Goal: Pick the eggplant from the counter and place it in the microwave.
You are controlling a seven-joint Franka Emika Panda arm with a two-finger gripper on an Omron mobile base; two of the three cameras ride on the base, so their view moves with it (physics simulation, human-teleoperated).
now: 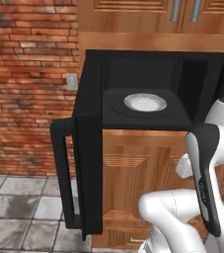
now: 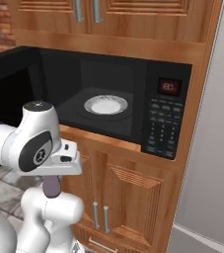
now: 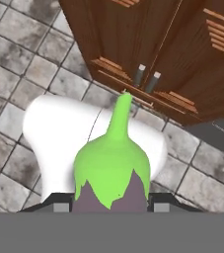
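The fingers grip the eggplant point(image 3: 111, 170), held low beneath the open microwave point(image 2: 114, 101); it should be lifted clear of the sill, then set squarely on the white plate point(image 2: 106, 105)

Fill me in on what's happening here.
The robot's gripper is shut on the eggplant, whose green stem cap points away from the hand, over the tiled floor. It hangs below the microwave, in front of the wooden cabinets. The microwave's door stands wide open and its round white plate is bare.
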